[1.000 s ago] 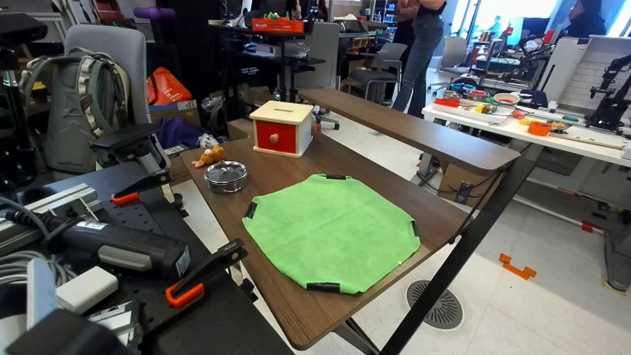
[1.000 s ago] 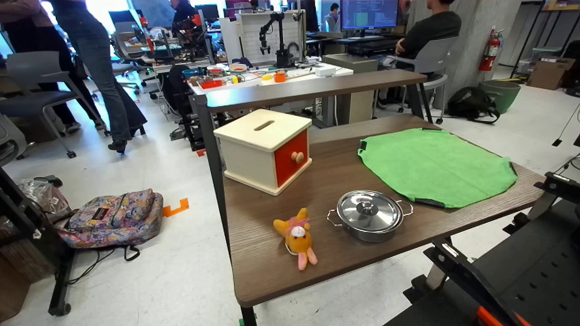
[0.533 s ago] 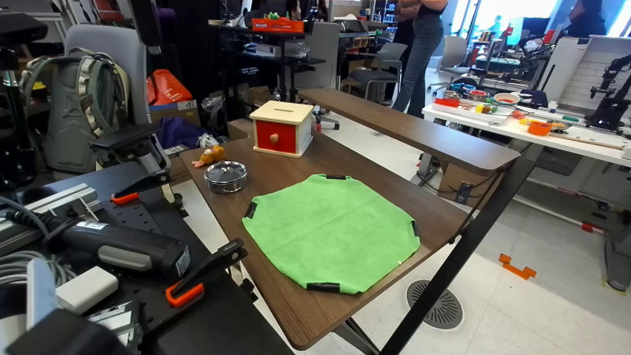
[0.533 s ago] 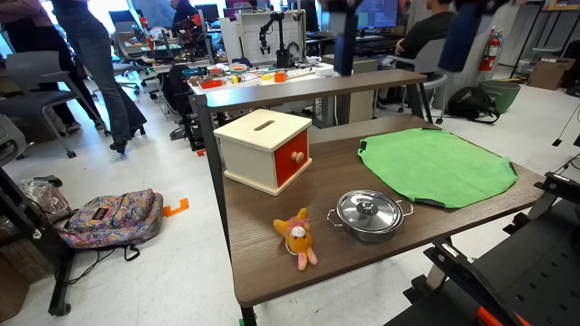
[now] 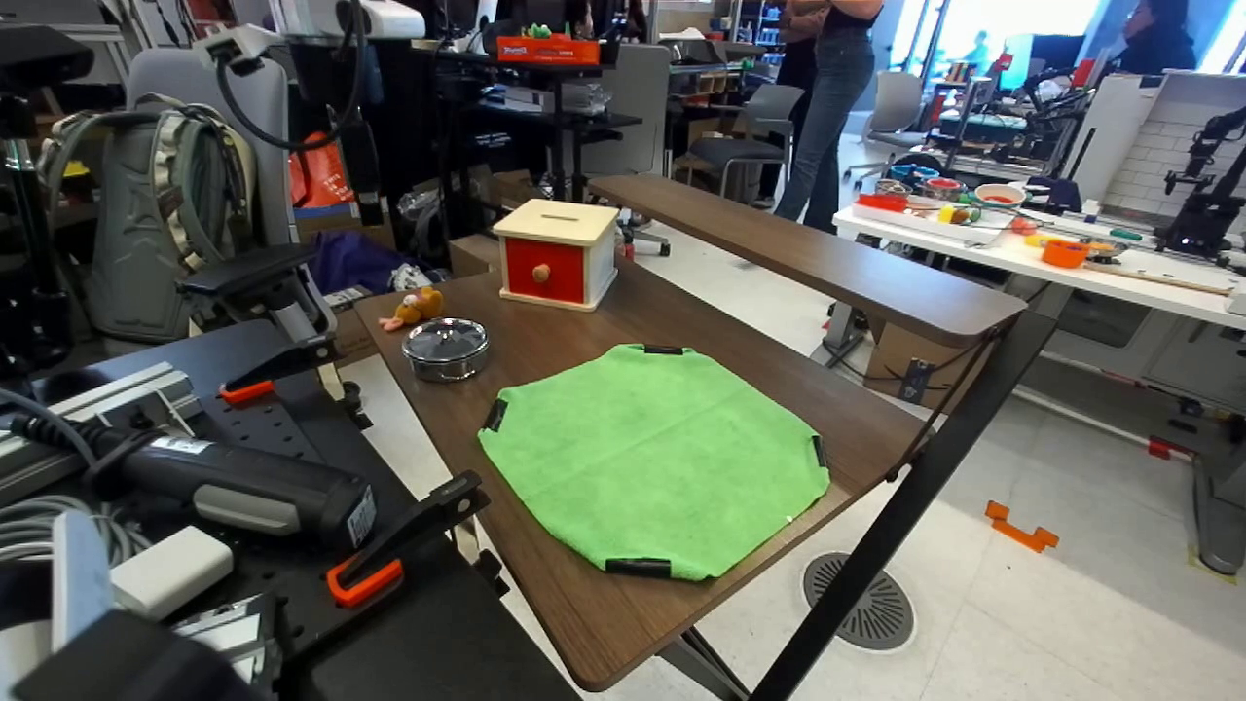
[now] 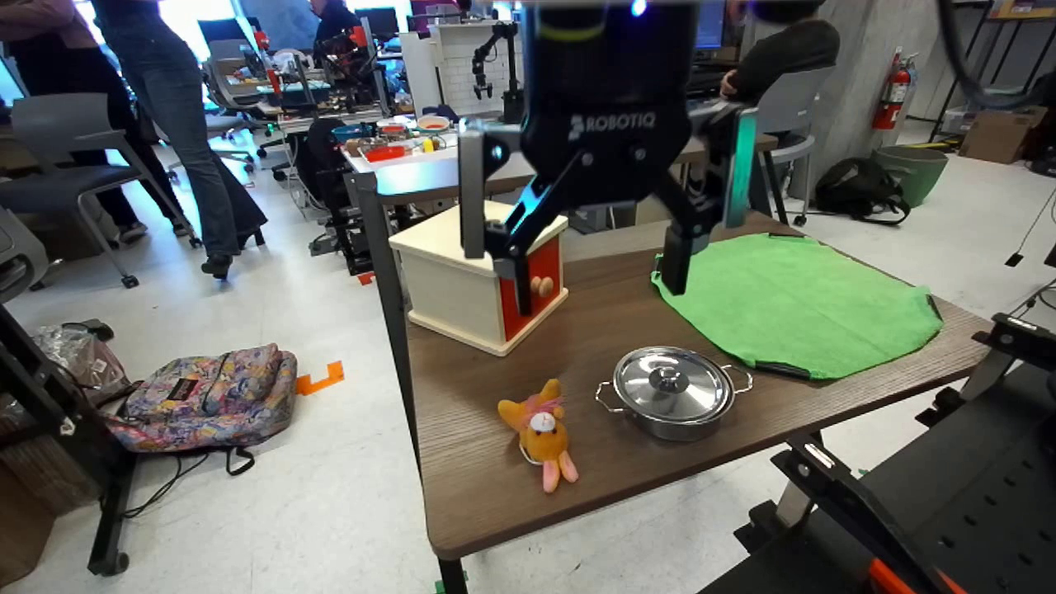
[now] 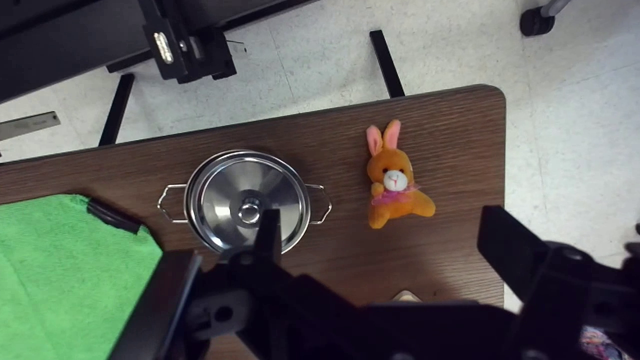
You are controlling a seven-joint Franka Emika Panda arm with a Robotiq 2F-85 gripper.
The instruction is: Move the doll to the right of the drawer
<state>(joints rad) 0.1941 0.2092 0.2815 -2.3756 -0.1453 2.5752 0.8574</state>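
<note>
The doll (image 6: 544, 437), a small orange-tan plush rabbit with pink ears and a white muzzle, lies on the brown table near its corner. It also shows in an exterior view (image 5: 419, 306) and in the wrist view (image 7: 395, 160). The drawer is a cream wooden box with a red front and round knob (image 6: 441, 297), also in an exterior view (image 5: 557, 229); only its corner (image 7: 406, 296) shows in the wrist view. My gripper (image 6: 601, 289) is open and empty, above the table. In the wrist view the doll lies ahead of the gap between the fingertips (image 7: 382, 225).
A lidded steel pot (image 6: 672, 392) stands beside the doll. A green cloth (image 6: 796, 305) with black clips covers the table's other end. A raised brown shelf (image 5: 808, 248) runs along one table side. A black bench with clamps (image 5: 419, 526) stands along the opposite side.
My gripper has come into both exterior views from the top and moved down over the table. The doll, drawer, pot and cloth have not moved.
</note>
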